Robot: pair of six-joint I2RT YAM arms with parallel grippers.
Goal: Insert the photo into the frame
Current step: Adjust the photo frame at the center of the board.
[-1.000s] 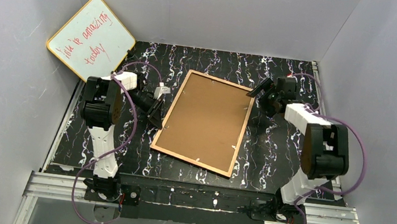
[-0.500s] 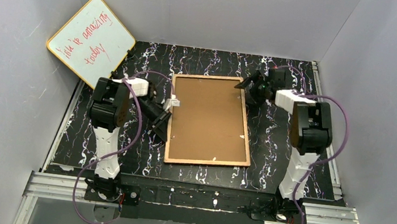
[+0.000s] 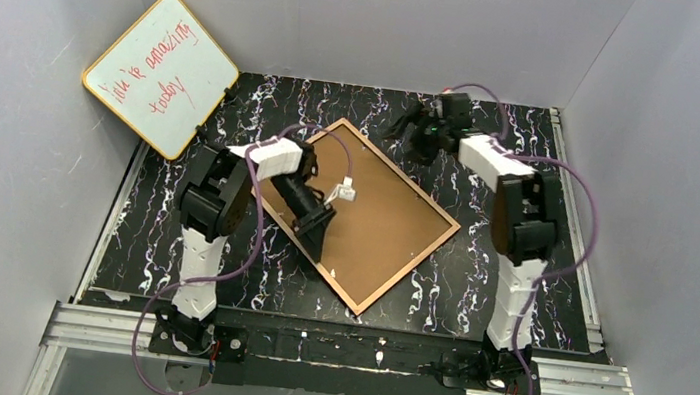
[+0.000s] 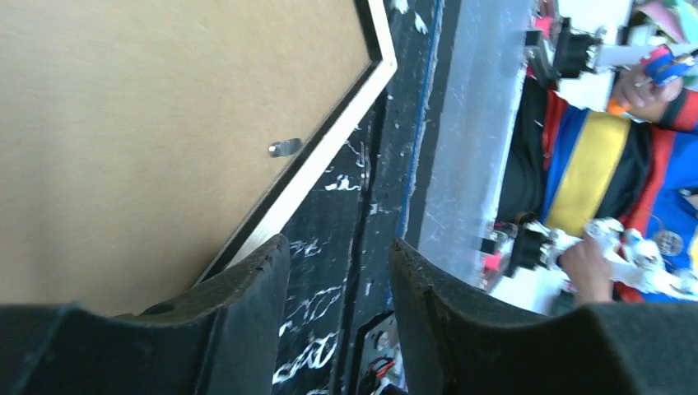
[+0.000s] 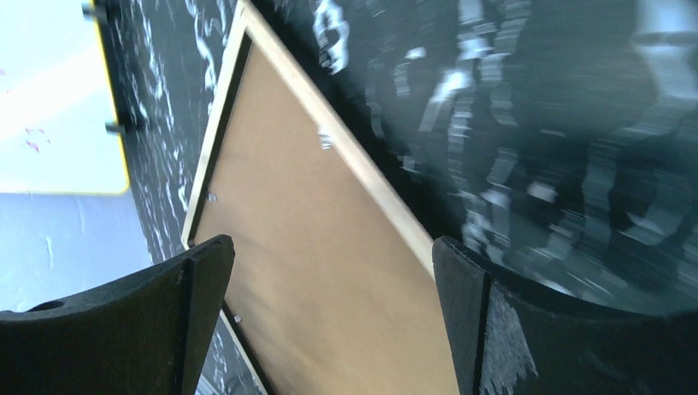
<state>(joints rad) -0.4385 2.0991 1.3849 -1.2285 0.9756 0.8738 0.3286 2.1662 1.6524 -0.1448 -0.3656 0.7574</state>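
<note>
The frame (image 3: pixel 400 173) lies back-up on the marbled table, turned like a diamond, with its light wood rim around a brown backing panel (image 3: pixel 388 222). The photo is hidden from every view. My left gripper (image 3: pixel 316 244) hovers over the frame's near-left side. In the left wrist view the left gripper (image 4: pixel 337 247) is open, with only table between the fingers and the frame's rim (image 4: pixel 329 144) just to their left. My right gripper (image 3: pixel 413 131) hangs beyond the frame's far corner. The right wrist view shows the right gripper (image 5: pixel 331 247) wide open, with the frame's rim (image 5: pixel 370 177) below it.
A yellow-edged whiteboard (image 3: pixel 162 74) with red writing leans in the back left corner, and the whiteboard (image 5: pixel 49 107) also shows in the right wrist view. Grey walls close in three sides. A metal rail (image 3: pixel 347 353) runs along the near edge. A person (image 4: pixel 609 164) stands beyond it.
The frame has swung anticlockwise on the table into a diamond. My left gripper moved right over the frame and opened. My right gripper shifted left along the far side, still open.
</note>
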